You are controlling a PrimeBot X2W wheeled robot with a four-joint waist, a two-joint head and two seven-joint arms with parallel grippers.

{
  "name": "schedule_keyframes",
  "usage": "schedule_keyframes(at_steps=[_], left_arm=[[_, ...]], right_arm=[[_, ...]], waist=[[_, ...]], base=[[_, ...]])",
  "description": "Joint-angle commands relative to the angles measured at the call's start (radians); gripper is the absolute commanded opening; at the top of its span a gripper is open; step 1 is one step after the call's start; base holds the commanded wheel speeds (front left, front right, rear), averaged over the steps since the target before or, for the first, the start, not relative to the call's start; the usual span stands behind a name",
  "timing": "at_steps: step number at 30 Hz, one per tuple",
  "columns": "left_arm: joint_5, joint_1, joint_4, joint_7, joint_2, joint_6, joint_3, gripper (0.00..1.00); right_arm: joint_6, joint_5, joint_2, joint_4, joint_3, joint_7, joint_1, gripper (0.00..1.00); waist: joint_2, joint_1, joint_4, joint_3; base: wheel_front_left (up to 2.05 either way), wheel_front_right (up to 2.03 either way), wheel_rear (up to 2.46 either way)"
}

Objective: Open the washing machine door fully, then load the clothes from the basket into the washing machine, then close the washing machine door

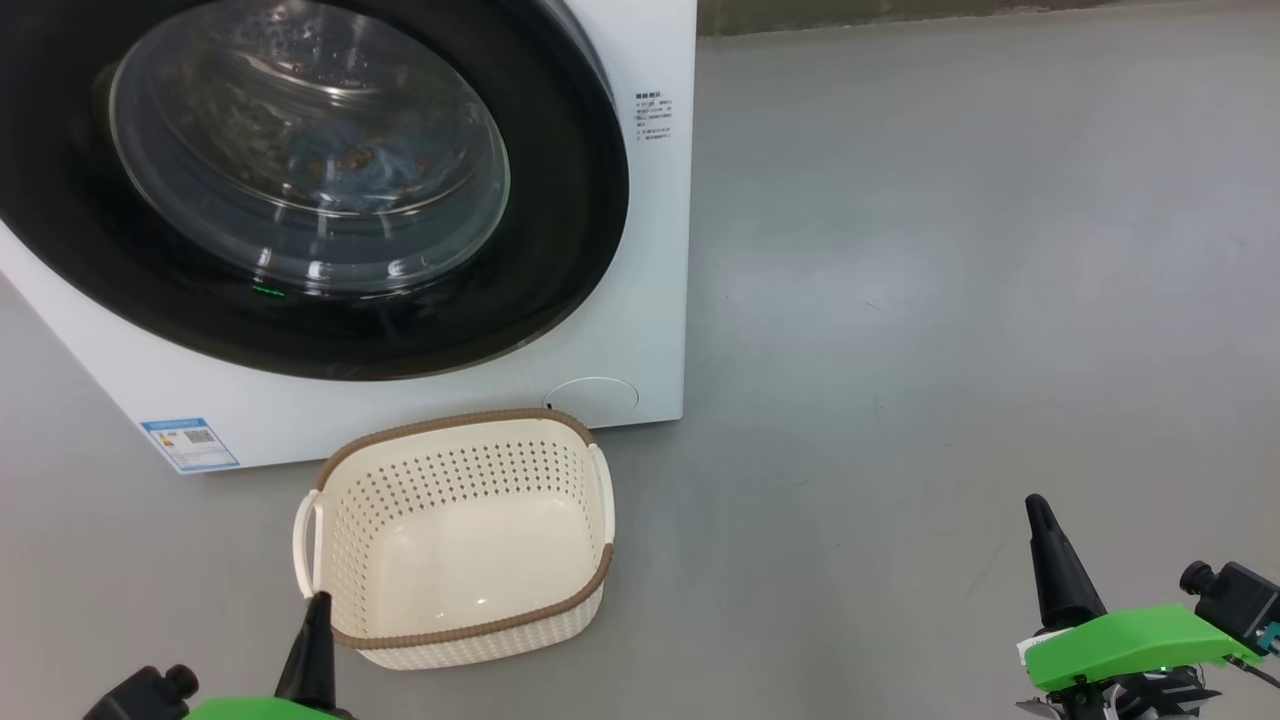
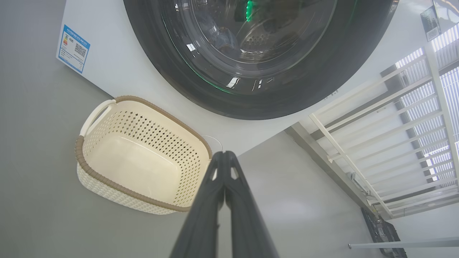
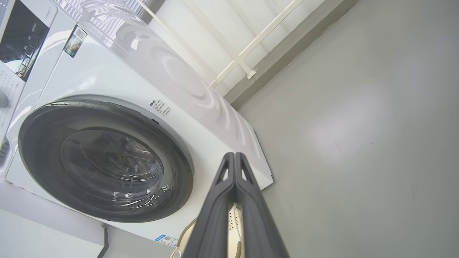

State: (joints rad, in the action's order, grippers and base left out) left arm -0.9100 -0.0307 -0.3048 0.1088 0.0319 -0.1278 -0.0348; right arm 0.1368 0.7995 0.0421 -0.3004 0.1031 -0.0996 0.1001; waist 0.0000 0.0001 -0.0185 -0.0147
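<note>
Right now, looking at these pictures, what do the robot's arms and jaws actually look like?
Both jaws are pairs of long, tapering, matte dark grey fingers, the left fingers and the right fingers alike, with small slots cut near the tips. Behind them in the head view sit bright green plastic covers, each beside a small black camera module.

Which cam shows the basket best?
Head view: nearly whole basket from above, empty. Left wrist view has it with one corner behind the left gripper. Right wrist view gives a sliver behind the right gripper.
</note>
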Motion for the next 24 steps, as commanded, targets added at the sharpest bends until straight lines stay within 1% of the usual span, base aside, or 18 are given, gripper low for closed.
schedule_keyframes(at_steps=[1,24], left_arm=[[-0.029,-0.044,0.030,-0.007,0.016,-0.001,0.023,0.00],[-0.264,-0.055,0.041,-0.077,0.021,-0.002,0.061,0.00]], right_arm=[[-0.003,0.033,0.007,0.031,-0.009,0.007,0.017,0.00],[-0.004,0.300,0.007,0.040,-0.002,0.078,0.014,0.00]], waist=[[0.0000,-0.0001,0.000,0.000],[0.0000,-0.0001,0.007,0.004]], base=[[0.00,0.00,0.00],[0.00,0.00,0.00]])
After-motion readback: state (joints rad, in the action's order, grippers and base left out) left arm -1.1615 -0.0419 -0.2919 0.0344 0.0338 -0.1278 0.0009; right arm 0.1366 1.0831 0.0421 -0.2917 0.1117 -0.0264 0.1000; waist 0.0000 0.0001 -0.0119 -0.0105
